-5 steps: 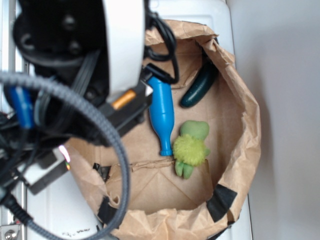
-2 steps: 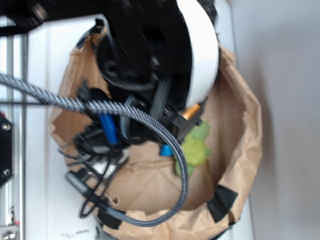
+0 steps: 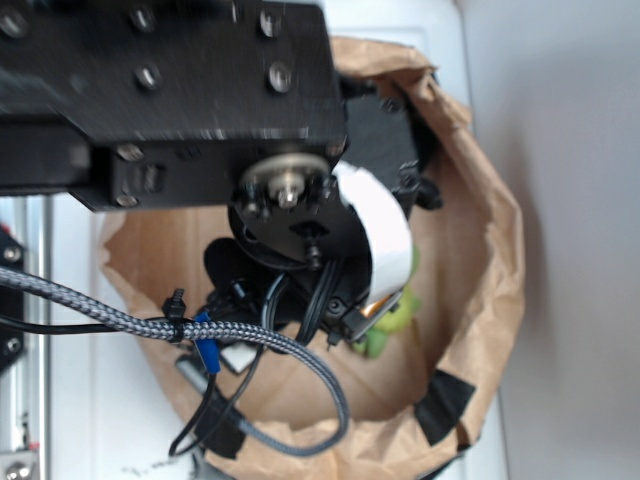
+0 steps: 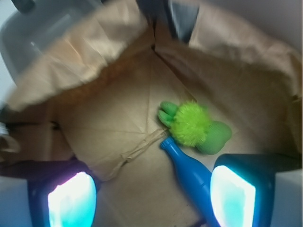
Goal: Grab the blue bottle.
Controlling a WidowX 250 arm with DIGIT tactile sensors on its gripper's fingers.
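Nothing readable anywhere at this moment. The bright blue smooth plastic bottle (image 4: 191, 172) carries no label or lettering in the wrist view. At the bottom left of the exterior view, a few small dark marks sit on the white surface (image 3: 150, 467), too small and blurred to make out.

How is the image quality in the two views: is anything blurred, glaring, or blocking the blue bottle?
Exterior view: the arm covers the upper left and middle of the frame, soft and close, and hides the blue bottle; only a bit of the green plush toy and the paper bag show. Wrist view: the blue bottle is fairly sharp, the bag edges smear with motion blur, and both gripper fingers glow bright cyan from glare.
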